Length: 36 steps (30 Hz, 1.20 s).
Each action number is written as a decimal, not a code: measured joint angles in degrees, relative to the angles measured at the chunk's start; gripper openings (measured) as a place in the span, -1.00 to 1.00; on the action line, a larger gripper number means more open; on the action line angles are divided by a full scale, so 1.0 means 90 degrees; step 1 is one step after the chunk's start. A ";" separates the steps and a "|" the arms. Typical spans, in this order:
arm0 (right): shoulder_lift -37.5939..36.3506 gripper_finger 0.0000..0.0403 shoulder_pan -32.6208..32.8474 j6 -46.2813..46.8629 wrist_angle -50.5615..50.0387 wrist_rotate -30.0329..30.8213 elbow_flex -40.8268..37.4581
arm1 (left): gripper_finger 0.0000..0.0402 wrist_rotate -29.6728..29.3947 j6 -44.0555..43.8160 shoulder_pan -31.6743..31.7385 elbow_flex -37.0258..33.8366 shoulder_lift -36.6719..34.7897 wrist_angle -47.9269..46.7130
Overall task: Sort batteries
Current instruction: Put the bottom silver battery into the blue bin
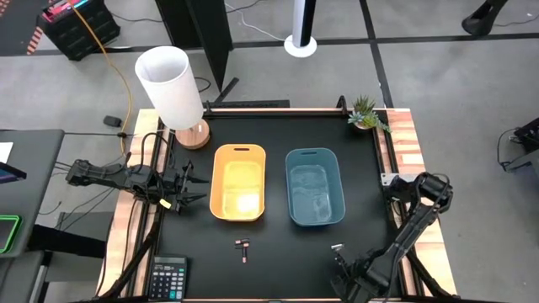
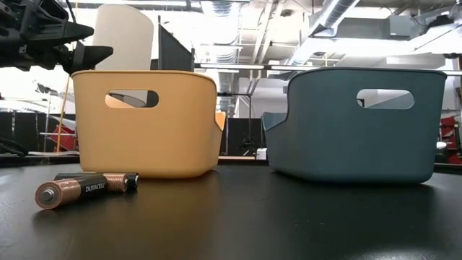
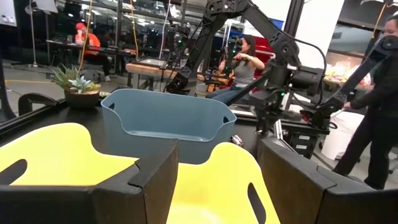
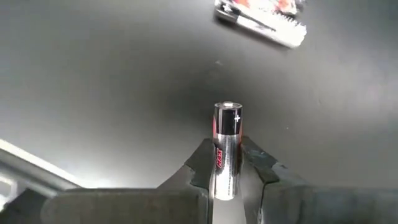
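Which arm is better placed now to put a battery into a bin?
The right arm, probably. Its gripper is shut on a silver battery near the blue bin. The left gripper holds nothing, open beside the yellow bin.

a white lamp [image 1: 171, 86], small potted plant [image 1: 366, 113] and calculator [image 1: 168, 278] occupy the table's edges.

Mid-frame in the high view, the yellow bin [image 1: 239, 183] and blue bin [image 1: 314, 186] stand side by side with a narrow gap between. Below them, open black table [image 1: 286, 252] holds two dark batteries [image 1: 243, 247] and loose silver ones by the right gripper. The lamp [image 1: 173, 89] blocks the upper left.
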 joint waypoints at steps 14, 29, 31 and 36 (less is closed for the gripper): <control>-0.0039 -0.71 -0.1211 -0.2162 -0.3586 0.3220 0.2258 | 0.07 0.0056 0.0143 0.0000 0.0034 0.0001 0.0004; -0.0491 -0.71 -0.4138 -0.5872 -0.3576 0.2759 0.2326 | -0.08 0.0411 0.0241 -0.0251 0.0646 0.0702 -0.0078; -0.0483 -0.71 -0.4460 -0.6280 -0.3501 0.2550 0.2218 | -0.13 0.0370 0.0302 -0.0370 0.0841 0.1037 -0.0073; -0.0515 -0.71 -0.5187 -0.7068 -0.2944 0.2081 0.1616 | -0.19 0.0004 0.0608 -0.0734 0.1390 0.2039 -0.0056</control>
